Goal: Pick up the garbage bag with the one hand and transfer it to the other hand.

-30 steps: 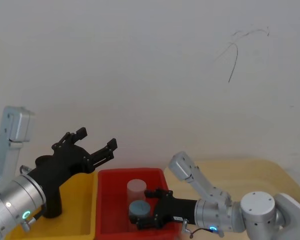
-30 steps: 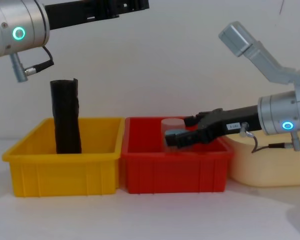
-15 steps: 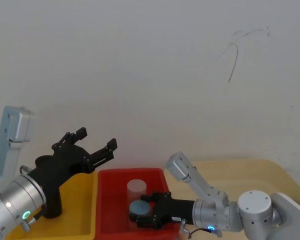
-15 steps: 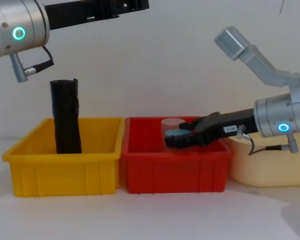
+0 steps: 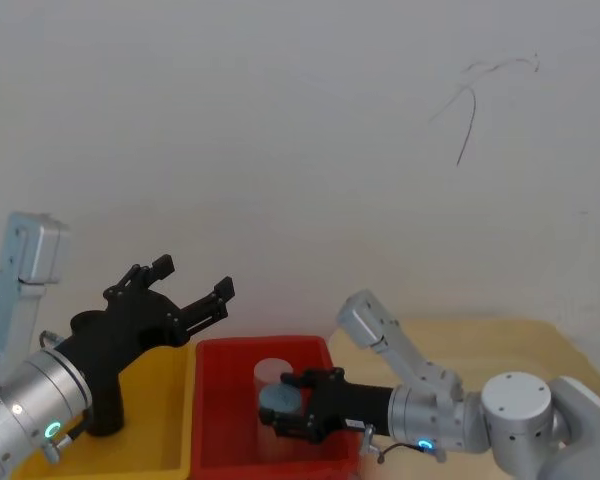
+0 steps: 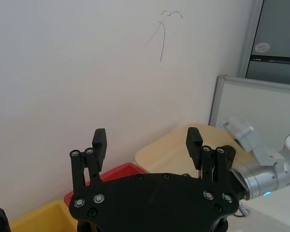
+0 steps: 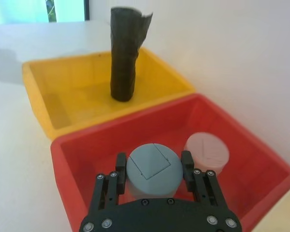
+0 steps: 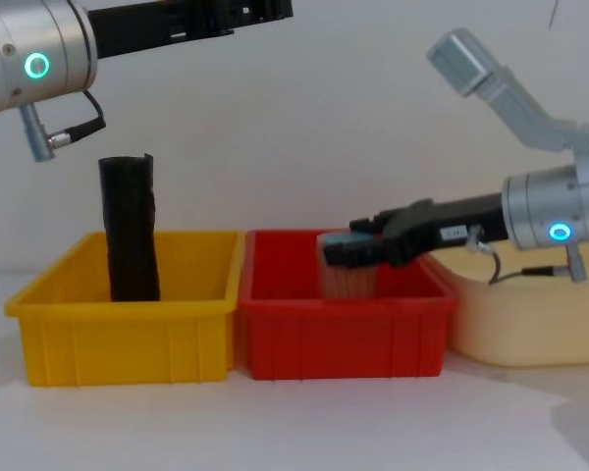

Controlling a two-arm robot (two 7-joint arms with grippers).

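black garbage bag point(image 8: 130, 228) upright in yellow bin point(image 8: 128, 329), apparently untouched; left pincer point(image 5: 190, 288) agape, empty; right pincer point(image 7: 153, 166) clamps grey cylinder point(image 7: 153, 170).

garbage bag point(image 8: 130, 228) foot hidden behind yellow bin point(image 8: 128, 339) wall, red mark not discernible

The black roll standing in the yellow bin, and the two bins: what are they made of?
The black roll looks like thin plastic film wound tight: its top edge is ragged and its side creased. The yellow bin and red bin look like moulded rigid plastic, smooth with ribbed walls.
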